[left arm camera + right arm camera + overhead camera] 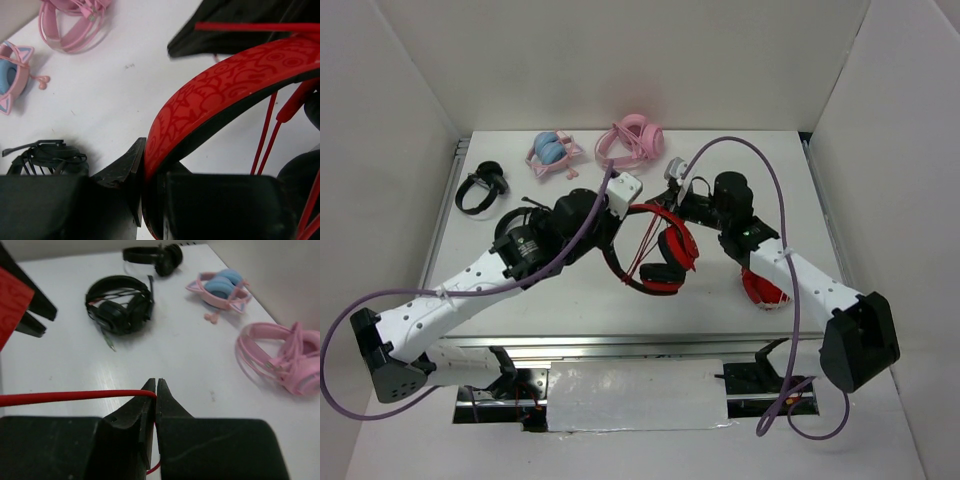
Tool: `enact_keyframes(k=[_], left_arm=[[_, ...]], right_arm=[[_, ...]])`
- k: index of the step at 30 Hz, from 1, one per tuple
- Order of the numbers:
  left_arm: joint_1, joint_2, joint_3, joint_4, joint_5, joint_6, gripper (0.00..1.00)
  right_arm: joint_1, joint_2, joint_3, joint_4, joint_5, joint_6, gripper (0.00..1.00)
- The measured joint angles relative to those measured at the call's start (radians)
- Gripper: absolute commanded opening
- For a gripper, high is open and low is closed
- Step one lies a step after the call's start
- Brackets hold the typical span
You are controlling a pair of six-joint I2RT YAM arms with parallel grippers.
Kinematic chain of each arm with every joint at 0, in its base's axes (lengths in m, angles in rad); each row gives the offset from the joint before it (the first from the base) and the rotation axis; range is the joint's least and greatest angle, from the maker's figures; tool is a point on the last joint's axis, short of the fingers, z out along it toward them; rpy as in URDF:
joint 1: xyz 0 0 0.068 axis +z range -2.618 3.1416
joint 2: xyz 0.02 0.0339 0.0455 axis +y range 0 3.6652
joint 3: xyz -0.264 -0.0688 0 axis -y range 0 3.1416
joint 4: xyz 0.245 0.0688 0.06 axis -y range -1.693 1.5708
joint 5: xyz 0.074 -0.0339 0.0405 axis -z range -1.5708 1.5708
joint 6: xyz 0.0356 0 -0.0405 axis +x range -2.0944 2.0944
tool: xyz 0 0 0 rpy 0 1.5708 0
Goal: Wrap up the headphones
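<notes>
The red headphones [665,255] with black lining and cushions are held up near the table's middle. My left gripper [612,252] is shut on their patterned red headband [210,95], which is pinched between its fingers [141,185]. The thin red cable [265,135] runs in a few strands past the band. My right gripper [670,195] is just behind the headphones. In the right wrist view it [156,390] is shut on the cable [65,397], which stretches off to the left and hangs out below the jaws.
A folded all-red pair [760,290] lies under the right arm. A black headset with a mic [120,307] and a smaller black pair [480,188] sit at left. Pink cat-ear headphones [552,152] and a pink pair [632,140] lie along the back.
</notes>
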Motion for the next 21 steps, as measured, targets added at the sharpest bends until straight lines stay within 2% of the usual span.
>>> enact_keyframes(k=[3, 5, 11, 21], left_arm=[[0.003, 0.035, 0.105, -0.062, -0.004, 0.001, 0.00], [0.005, 0.057, 0.160, -0.106, -0.005, 0.003, 0.00], [-0.008, 0.101, 0.323, -0.127, 0.010, -0.017, 0.00], [-0.011, 0.100, 0.441, -0.130, -0.072, -0.051, 0.00]], right_arm=[[0.005, 0.040, 0.000, 0.080, -0.089, 0.061, 0.06], [0.012, 0.069, 0.000, 0.138, -0.130, 0.097, 0.13], [0.063, 0.175, -0.016, 0.260, -0.169, 0.206, 0.24], [0.082, 0.336, -0.021, 0.483, -0.203, 0.407, 0.25]])
